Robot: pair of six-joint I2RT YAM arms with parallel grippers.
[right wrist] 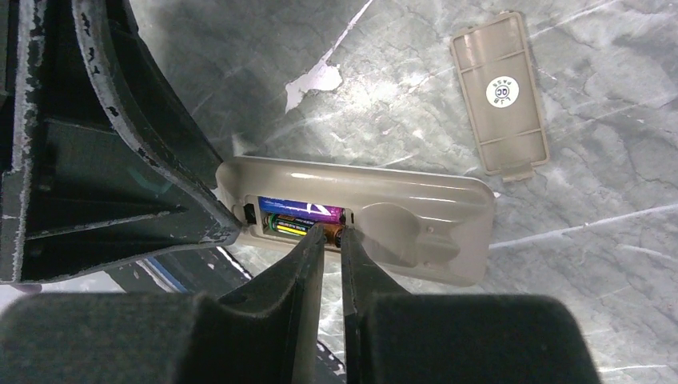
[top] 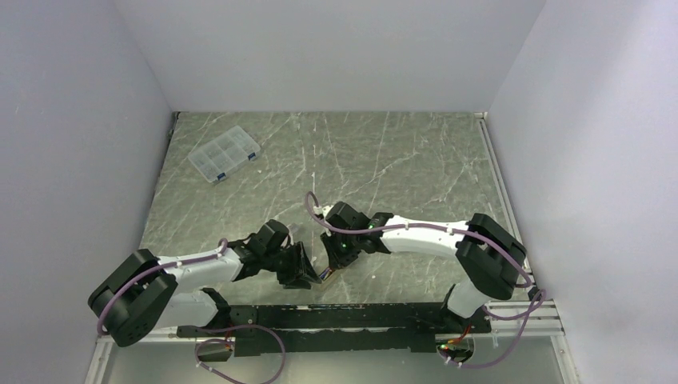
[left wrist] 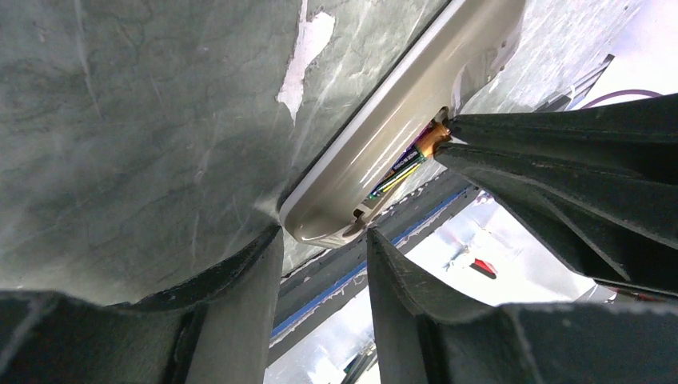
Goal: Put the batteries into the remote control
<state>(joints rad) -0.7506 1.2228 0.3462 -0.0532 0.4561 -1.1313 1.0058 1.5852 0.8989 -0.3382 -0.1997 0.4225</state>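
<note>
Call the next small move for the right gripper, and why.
Probably press down gently with the right gripper. Its nearly shut tips sit on the near battery's coppery end, which looks raised above the remote control's open bay, while the purple battery lies flat inside. The open left gripper sits at the remote's end, seemingly bracing it.

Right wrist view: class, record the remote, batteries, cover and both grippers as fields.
remote: slim beige-grey plastic remote control, back up, bay open
batteries: two small cylinders, purple and dark, both in the bay
cover: flat beige cover piece, on the table, apart from the remote
right gripper: nearly shut, tips at a battery's end
left gripper: at the remote's end
</note>
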